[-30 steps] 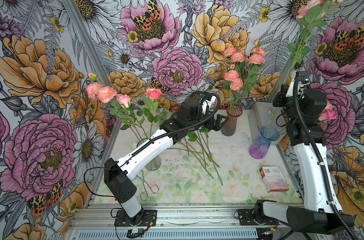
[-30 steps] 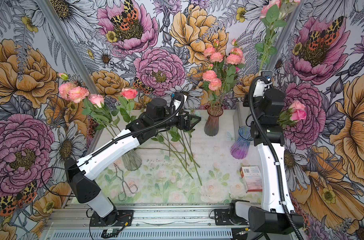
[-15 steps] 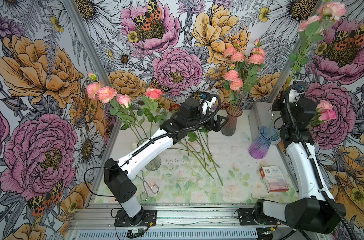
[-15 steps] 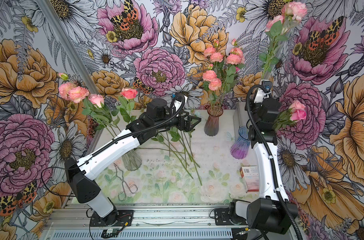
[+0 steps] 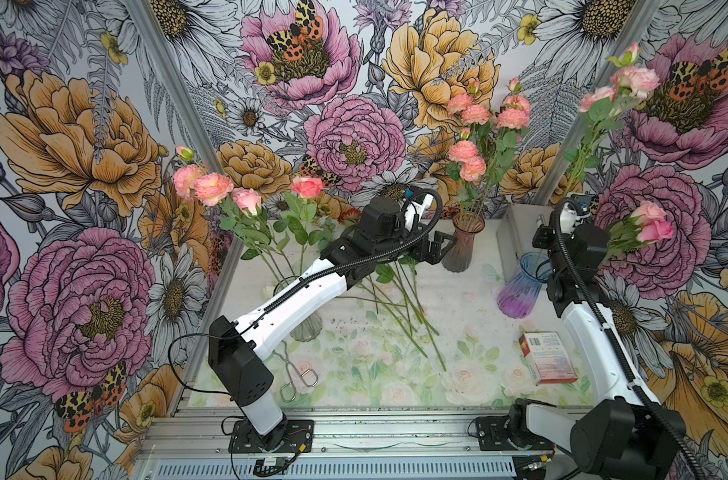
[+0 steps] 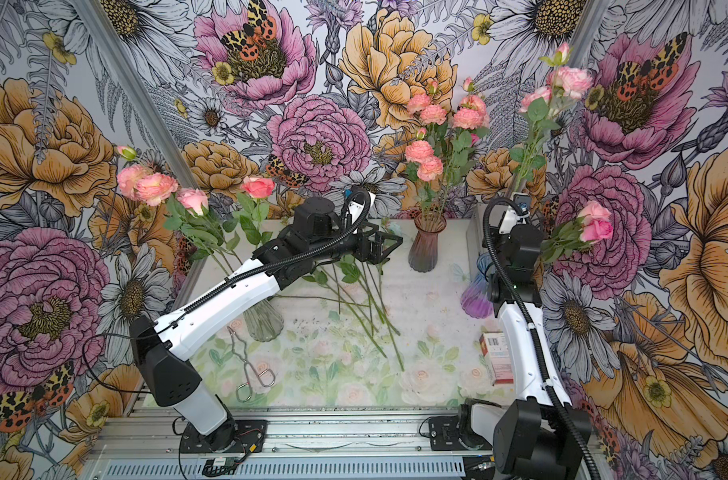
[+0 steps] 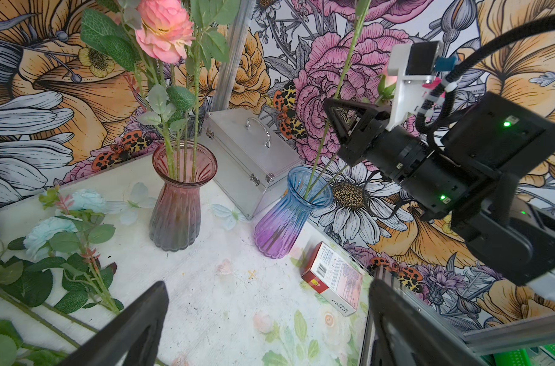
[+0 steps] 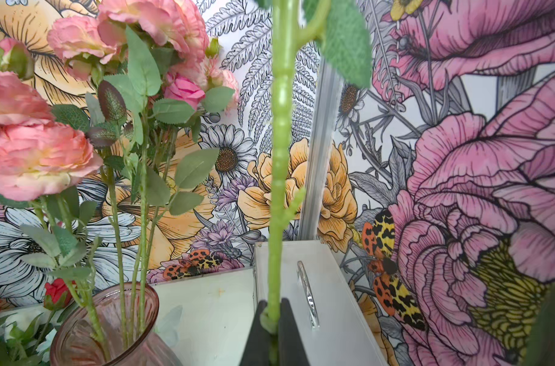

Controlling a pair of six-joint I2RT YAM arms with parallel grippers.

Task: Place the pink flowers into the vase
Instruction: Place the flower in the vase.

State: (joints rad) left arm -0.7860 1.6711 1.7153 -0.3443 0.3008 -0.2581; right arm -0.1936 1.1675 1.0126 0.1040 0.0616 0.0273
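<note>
Standing tall, the pink ruffled artificial flowers [image 5: 638, 79] have their long green stem pinched in the closed right tool [image 8: 271, 313], its foot inside the blue-to-purple ribbed glass vase [image 7: 289, 215] just below; the left tool [image 5: 441, 247] gapes wide, empty.

Left arm [image 5: 296, 299] is based at the near edge of the bench, left side, and is stretched diagonally toward the far middle. The forearm is angled upward and the wrist is held roughly level above the bench. Left gripper [image 5: 440, 249] is pointed toward the right edge with jaws spread wide; in the left wrist view its fingers [image 7: 136, 323] are seen well apart. Right arm [image 5: 591, 345] is based at the near right corner and is raised steeply along the right edge, wrist carried high. Right gripper [image 8: 273, 307] is clamped tight on a pink flower stem [image 8: 277, 190], which is held upright between the fingers
</note>
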